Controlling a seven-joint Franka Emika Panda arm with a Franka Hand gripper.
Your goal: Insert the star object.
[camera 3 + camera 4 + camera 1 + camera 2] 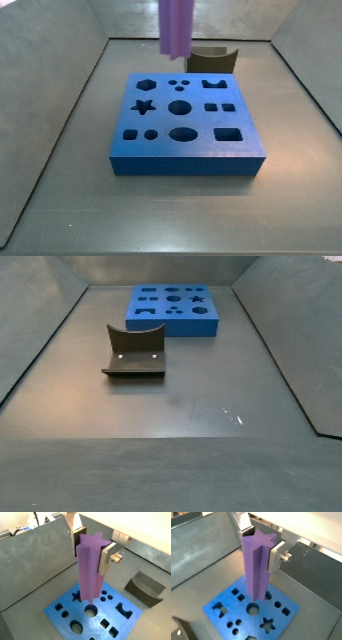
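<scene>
My gripper [90, 554] is shut on the star object [89, 572], a tall light-purple ridged peg held upright by its upper end between the silver fingers [105, 560]. Both wrist views show this; in the second one the gripper [261, 549] and the peg [256, 572] are seen from another angle. The peg's lower end hangs above the blue block [286, 607], short of its star hole [268, 624]. In a side view the peg [177, 25] hangs above the back of the block [187, 150], with the star hole [144, 105] at the block's left. The gripper itself is out of both side views.
The dark fixture [134, 351] stands on the floor beside the block [177, 324]; it also shows behind the block [211, 58] and in a wrist view [143, 587]. Grey walls [67, 100] enclose the floor on all sides.
</scene>
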